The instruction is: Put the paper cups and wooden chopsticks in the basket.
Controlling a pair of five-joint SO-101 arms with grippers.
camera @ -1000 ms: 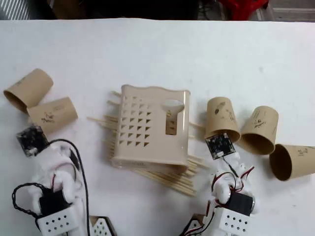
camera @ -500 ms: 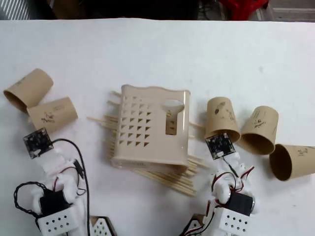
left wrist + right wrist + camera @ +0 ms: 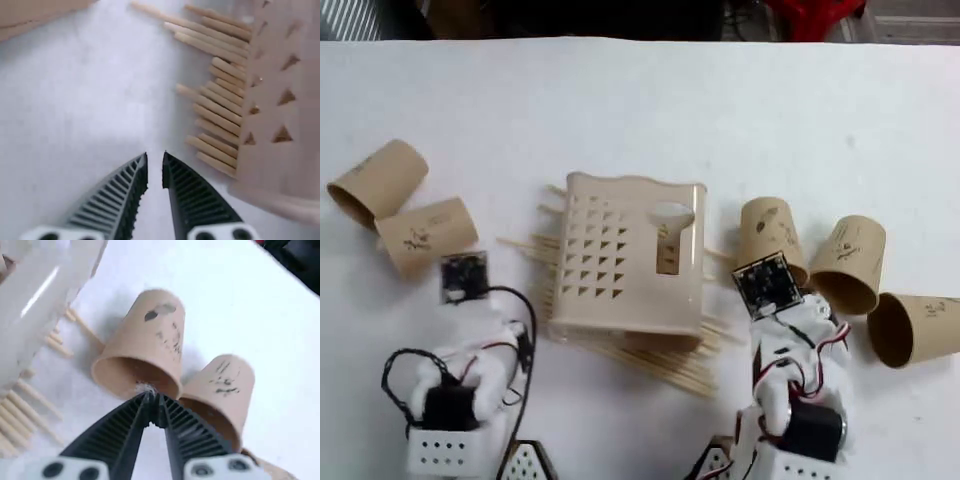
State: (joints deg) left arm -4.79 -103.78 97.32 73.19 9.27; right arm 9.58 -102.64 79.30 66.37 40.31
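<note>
**Hovering hands, nothing in the basket**

Lying on its side at the middle of the white counter (image 3: 620,110), the basket (image 3: 625,255) shows its wall of triangular holes upward. It rests on a loose spread of wooden chopsticks (image 3: 665,358), whose ends stick out past three of its sides.

All five paper cups lie on their sides on the counter, outside the basket. Two are on the left arm's side: the outer left cup (image 3: 377,182) and the inner left cup (image 3: 427,233), touching each other. Three are on the right arm's side: the first right cup (image 3: 772,240) just beside the basket, the second right cup (image 3: 850,262) close against it, and the third right cup (image 3: 915,328) nearer the counter's edge.

The left hand (image 3: 155,162) hangs over bare counter, its fingers a narrow slit apart with nothing between them. The chopstick ends and the basket's perforated wall are near it, off to one side, and the inner left cup's edge is farther away.

The right hand (image 3: 152,399) has its fingers drawn together, the tips meeting right at the mouth rim of the first right cup. Whether they touch or pinch the rim cannot be told. The second right cup lies just beside it.
</note>
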